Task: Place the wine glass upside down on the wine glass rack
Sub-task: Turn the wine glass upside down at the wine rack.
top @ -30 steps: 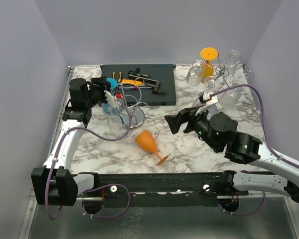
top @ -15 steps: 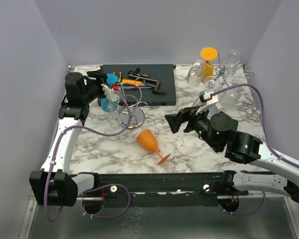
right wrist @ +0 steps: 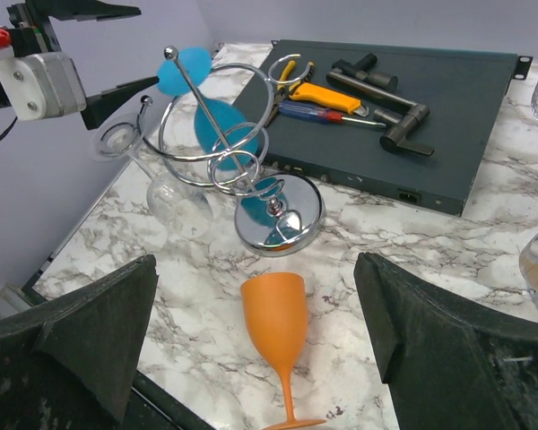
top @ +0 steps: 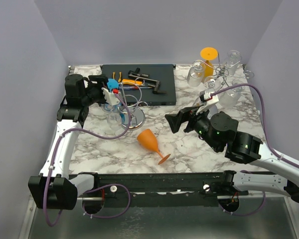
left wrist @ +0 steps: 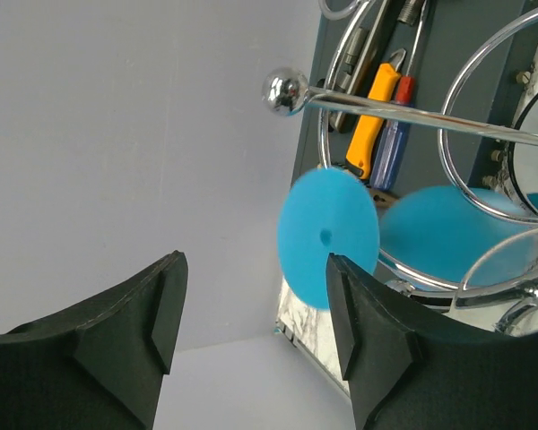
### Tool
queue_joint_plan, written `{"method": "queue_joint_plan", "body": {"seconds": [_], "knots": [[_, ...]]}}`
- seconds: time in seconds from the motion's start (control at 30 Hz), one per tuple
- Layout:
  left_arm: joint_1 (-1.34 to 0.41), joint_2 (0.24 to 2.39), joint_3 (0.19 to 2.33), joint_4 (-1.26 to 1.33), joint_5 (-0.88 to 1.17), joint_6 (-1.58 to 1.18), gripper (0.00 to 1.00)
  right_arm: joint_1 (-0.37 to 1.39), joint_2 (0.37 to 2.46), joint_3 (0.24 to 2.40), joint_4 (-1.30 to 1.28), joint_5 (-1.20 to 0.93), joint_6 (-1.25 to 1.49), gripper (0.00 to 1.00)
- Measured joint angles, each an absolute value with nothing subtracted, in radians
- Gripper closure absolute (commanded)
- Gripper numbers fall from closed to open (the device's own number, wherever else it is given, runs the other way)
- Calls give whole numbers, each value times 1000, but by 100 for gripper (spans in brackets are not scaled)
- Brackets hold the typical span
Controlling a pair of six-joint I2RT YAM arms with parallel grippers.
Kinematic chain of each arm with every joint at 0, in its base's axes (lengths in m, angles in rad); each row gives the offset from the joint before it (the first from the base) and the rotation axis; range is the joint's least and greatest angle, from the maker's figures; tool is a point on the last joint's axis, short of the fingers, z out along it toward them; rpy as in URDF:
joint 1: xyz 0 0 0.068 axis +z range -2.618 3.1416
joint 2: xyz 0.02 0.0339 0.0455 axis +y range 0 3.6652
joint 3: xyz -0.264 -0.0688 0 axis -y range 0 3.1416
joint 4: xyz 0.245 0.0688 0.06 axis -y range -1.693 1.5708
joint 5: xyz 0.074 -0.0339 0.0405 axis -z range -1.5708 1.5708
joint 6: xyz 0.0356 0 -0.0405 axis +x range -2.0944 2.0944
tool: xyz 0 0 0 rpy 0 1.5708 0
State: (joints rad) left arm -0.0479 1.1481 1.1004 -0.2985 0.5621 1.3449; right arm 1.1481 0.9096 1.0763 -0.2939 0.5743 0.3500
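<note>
Just ahead of the parted left claw the blue wine glass hangs inverted in the rack, where the wide-open right claw's camera also shows a clear glass.

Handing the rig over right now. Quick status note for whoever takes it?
Left gripper: jaws open, empty, facing the blue glass and clear of it.
Right gripper: jaws open, empty, above the orange glass.
Rack: the blue glass and a clear glass hang on it, bowls down.
The orange glass lies on its side on the table, in front of the rack.
Done: blue glass hung.
Left: likely the orange glass. Pick it up, invert it, hang it.
</note>
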Motion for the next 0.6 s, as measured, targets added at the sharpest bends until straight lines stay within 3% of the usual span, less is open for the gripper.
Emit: {"method": "queue_joint_plan", "body": {"seconds": [0.6], "knots": [[-48,1148,1208,-344,567,1245,13,1144,912,1080,-355,579,374,0]]}}
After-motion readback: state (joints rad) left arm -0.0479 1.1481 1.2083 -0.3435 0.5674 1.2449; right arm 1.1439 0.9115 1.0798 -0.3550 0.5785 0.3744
